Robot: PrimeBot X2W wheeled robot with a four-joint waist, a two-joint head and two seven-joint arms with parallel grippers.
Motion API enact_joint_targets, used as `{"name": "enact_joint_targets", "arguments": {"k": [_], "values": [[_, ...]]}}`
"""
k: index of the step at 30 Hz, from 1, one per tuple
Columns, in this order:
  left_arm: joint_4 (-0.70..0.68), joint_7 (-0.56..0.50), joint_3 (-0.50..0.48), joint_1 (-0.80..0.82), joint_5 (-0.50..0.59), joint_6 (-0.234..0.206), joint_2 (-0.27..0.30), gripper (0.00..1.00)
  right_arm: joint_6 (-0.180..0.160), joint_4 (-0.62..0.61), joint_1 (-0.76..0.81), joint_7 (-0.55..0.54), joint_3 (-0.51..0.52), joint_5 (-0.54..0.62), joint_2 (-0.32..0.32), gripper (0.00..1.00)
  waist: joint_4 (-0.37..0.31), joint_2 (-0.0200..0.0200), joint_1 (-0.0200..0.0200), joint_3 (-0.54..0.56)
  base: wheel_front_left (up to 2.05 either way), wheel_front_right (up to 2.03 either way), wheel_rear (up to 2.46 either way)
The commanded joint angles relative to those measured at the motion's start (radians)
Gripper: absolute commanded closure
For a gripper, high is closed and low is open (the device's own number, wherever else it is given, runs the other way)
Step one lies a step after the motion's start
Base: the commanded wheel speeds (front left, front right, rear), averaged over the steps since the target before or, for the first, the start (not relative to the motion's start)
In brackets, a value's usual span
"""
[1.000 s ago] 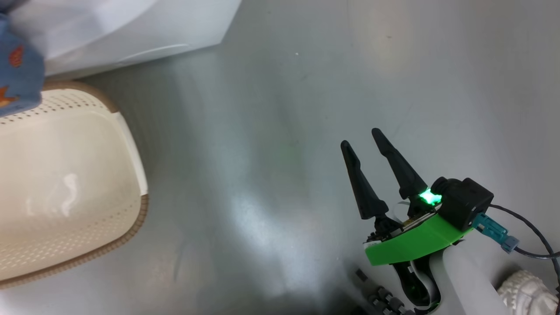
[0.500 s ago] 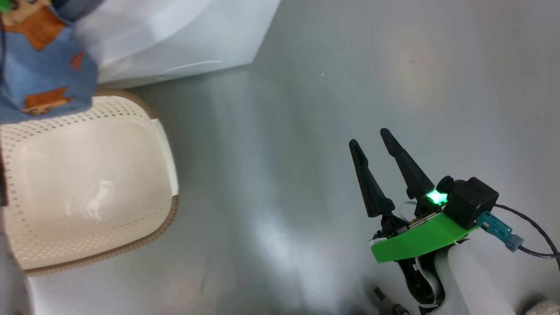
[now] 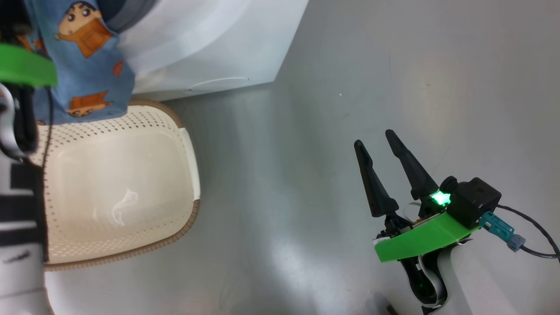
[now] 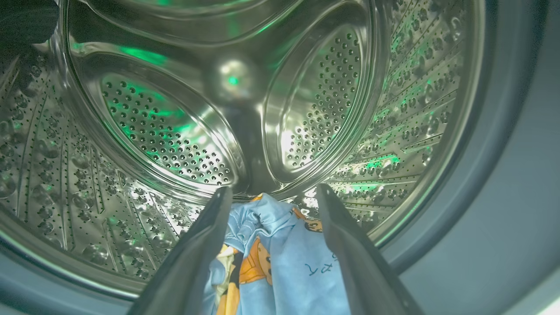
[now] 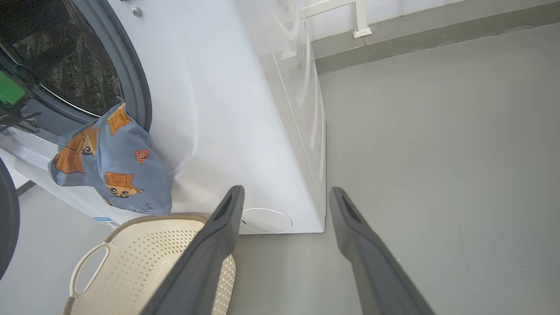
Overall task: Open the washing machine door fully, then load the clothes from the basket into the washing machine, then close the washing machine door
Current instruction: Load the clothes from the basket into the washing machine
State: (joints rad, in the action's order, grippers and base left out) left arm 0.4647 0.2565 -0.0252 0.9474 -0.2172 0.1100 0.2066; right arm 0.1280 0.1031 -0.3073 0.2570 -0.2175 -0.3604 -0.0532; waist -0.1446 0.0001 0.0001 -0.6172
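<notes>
1. Head view, change: the whole picture has shifted since a second ago, so the camera has turned. The left arm with its green bracket has come into view at the left edge, and more of the clothes shows.
2. Head view: the blue printed clothes hang over the front of the washing machine, above the basket, whose inside is bare. The right gripper hovers over the grey floor, well apart from the basket, fingers spread and holding nothing.
3. Left wrist view: the left gripper points into the steel drum, fingers spread. The clothes lie loose between them at the drum mouth, inside the rubber ring.
4. Right wrist view: the right gripper is spread. The clothes drape from the opening of the washing machine down toward the basket. The washing machine door shows as a dark edge, swung clear. A round flap sits low on the front.
</notes>
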Motion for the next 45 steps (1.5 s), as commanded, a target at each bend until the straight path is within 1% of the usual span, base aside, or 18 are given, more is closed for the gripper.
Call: {"name": "enact_joint_targets", "arguments": {"k": [1, 9, 14, 17, 20, 29, 45], "values": [[-0.041, 0.005, -0.025, -0.028, -0.005, -0.006, 0.039, 0.0, 0.003, -0.018, 0.03, 0.005, -0.02, 0.012, 0.003, 0.0, 0.009, -0.0001, -0.0001, 0.011, 0.0, 0.0, 0.0], [-0.178, 0.005, -0.051, -0.182, -0.008, -0.025, 0.012, 0.0, 0.003, -0.016, 0.04, 0.005, -0.009, 0.015, 0.003, 0.0, 0.025, -0.0001, -0.0001, 0.042, 0.0, 0.0, 0.0], [-0.234, 0.005, -0.065, -0.276, -0.013, -0.03, -0.003, 0.0, 0.003, -0.018, 0.046, 0.005, -0.001, 0.021, 0.003, 0.0, 0.033, -0.0001, -0.0001, 0.051, 0.0, 0.0, 0.0], [-0.261, 0.005, -0.062, -0.332, 0.006, -0.037, 0.001, 0.0, 0.003, -0.018, 0.049, 0.005, -0.004, 0.023, 0.003, 0.0, 0.035, -0.0001, -0.0001, 0.055, 0.0, 0.0, 0.0], [-0.286, 0.005, -0.064, -0.387, 0.013, -0.046, -0.008, 0.0, 0.003, -0.018, 0.049, 0.005, -0.005, 0.022, 0.003, 0.0, 0.039, -0.0001, -0.0001, 0.057, 0.0, 0.0, 0.0], [-0.348, 0.005, -0.091, -0.55, -0.008, -0.075, -0.06, 0.0, 0.003, -0.02, 0.049, 0.005, -0.003, 0.033, 0.003, 0.0, 0.046, -0.0001, -0.0001, 0.059, 0.0, 0.0, 0.0], [-0.38, 0.005, -0.102, -0.686, -0.011, -0.101, -0.083, 0.0, 0.003, -0.012, 0.049, 0.005, -0.008, 0.036, 0.003, 0.0, 0.053, -0.0001, -0.0001, 0.069, 0.0, 0.0, 0.0]]}}
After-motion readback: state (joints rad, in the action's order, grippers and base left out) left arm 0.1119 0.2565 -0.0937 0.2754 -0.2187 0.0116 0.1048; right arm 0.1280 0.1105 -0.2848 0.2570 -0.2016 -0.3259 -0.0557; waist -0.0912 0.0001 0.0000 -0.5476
